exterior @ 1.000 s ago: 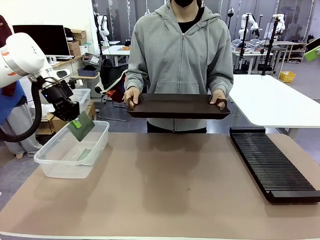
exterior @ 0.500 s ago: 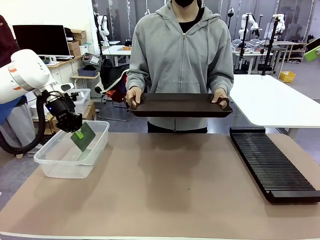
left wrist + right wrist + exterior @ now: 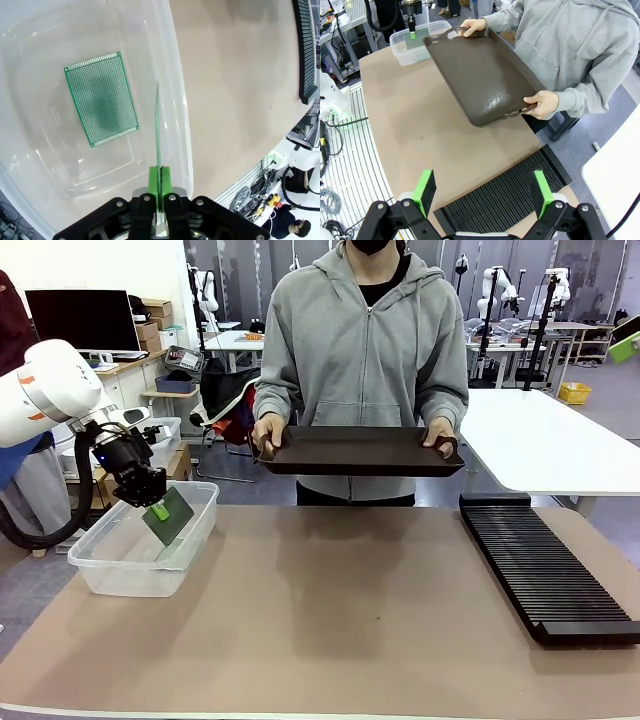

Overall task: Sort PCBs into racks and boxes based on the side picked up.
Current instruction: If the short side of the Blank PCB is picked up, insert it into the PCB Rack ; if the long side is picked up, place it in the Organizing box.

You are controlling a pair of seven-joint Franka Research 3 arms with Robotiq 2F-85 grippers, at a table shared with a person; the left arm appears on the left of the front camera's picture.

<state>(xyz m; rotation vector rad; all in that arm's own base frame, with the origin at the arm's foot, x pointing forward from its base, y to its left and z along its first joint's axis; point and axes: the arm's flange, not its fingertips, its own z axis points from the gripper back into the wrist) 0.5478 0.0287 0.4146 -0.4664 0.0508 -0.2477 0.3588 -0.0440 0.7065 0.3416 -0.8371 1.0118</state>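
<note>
The tub (image 3: 140,552) is sitting at the left end of the desk (image 3: 340,620), and the rack (image 3: 545,570) is lying along the right end, running from the far edge toward the near one. One board (image 3: 101,97) is lying flat on the tub's floor. The left hand (image 3: 152,502) is hanging over the tub's far side, gripping a second board (image 3: 167,517) tilted, its lower edge seemingly inside the tub. Behind the desk, a person is holding a tray (image 3: 357,451) above the far edge, centred between tub and rack. The right hand (image 3: 482,192) is hovering, spread wide, above the rack's end.
</note>
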